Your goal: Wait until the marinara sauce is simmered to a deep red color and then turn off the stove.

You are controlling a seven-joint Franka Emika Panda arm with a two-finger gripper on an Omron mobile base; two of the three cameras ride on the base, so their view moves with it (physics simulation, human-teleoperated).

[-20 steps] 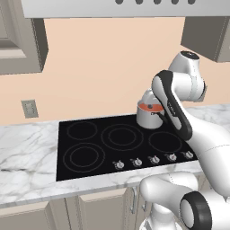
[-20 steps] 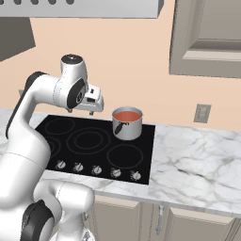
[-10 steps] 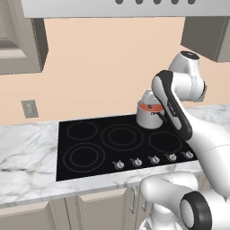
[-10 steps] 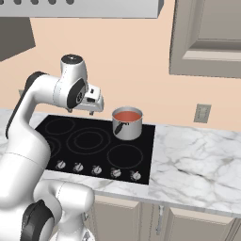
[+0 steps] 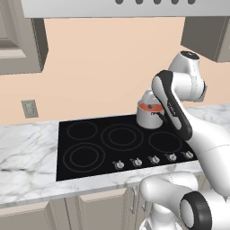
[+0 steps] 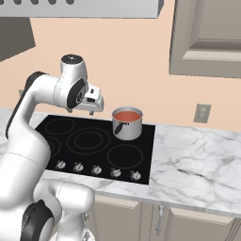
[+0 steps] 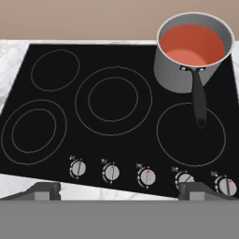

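**Waiting over the stove**

Left to right: bare rings across stove [image 7: 116,100]; knob row [image 7: 147,176] along front edge; saucepan [image 7: 186,65] at back right corner, marinara sauce [image 7: 191,44] orange-red, likely not deep enough. Gripper [image 7: 119,190] spread wide, holding nothing, raised for watching.

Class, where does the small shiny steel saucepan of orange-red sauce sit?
In the hand view, the steel saucepan sits on the black glass cooktop's back right burner, its dark handle pointing toward the silver knobs.
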